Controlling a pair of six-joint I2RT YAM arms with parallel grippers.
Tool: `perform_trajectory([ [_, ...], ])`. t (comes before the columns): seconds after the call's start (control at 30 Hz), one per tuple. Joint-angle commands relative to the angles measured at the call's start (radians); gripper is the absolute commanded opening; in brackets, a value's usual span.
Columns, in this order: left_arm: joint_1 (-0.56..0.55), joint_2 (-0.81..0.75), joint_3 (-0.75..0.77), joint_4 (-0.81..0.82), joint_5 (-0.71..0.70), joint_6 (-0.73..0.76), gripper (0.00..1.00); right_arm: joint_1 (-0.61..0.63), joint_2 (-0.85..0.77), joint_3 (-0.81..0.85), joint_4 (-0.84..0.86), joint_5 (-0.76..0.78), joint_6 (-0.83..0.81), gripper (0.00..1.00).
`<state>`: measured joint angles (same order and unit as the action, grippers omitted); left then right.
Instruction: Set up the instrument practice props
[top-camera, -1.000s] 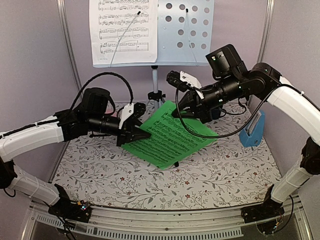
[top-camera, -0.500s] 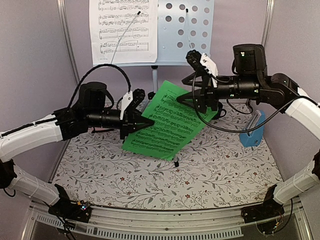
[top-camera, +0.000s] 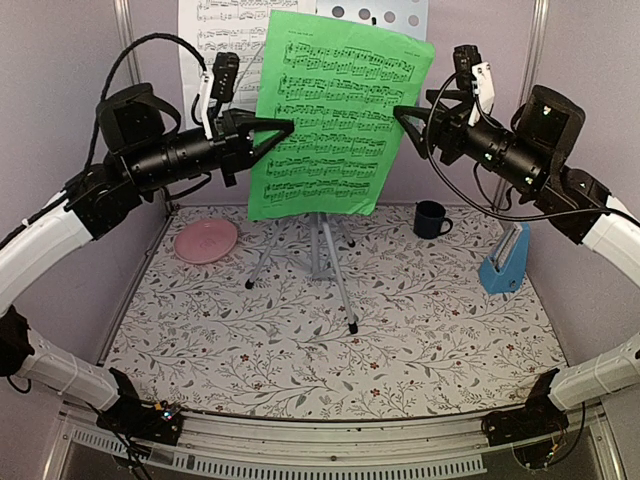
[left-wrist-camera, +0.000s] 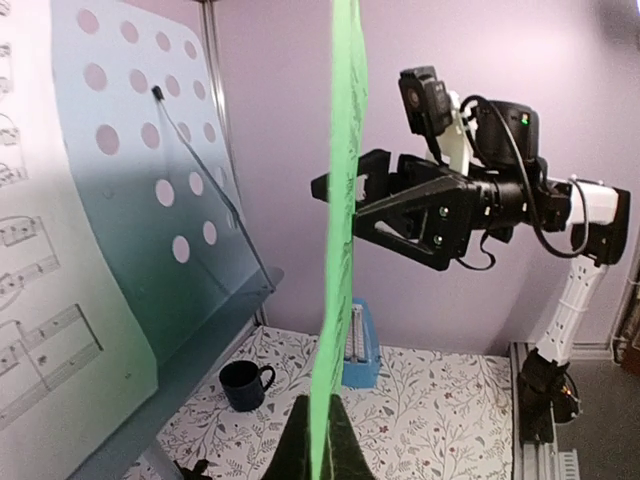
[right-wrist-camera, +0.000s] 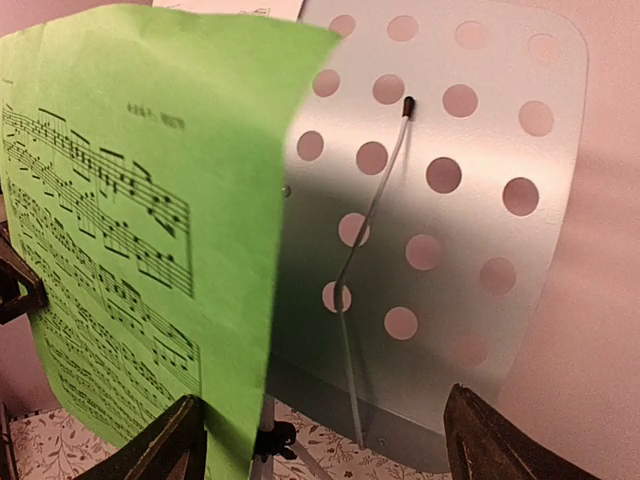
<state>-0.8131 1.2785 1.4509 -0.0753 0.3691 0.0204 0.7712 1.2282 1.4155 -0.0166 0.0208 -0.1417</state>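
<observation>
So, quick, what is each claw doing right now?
Left claw: closed, pinching the green sheet-music page by its edge.
Right claw: open, holding nothing, at the page's other edge.

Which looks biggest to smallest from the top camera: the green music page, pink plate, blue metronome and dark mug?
green music page: clearly largest
pink plate and blue metronome: look about alike, so unranked
dark mug: smallest

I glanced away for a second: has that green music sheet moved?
Yes. The green sheet rose from low over the table, by the music stand tripod, to upright in front of its perforated desk, hiding most of it.
</observation>
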Motion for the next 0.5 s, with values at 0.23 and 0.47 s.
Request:
perform_trajectory([
  [0.23, 0.003, -0.028, 0.137, 0.090, -0.381, -0.126, 0.00, -0.042, 0.096, 0.102, 0.169, 0.144, 0.119, 0.79],
  [0.47, 0.002, -0.044, 0.139, 0.170, -0.476, -0.158, 0.00, -0.043, 0.187, 0.189, 0.199, 0.121, 0.114, 0.70],
])
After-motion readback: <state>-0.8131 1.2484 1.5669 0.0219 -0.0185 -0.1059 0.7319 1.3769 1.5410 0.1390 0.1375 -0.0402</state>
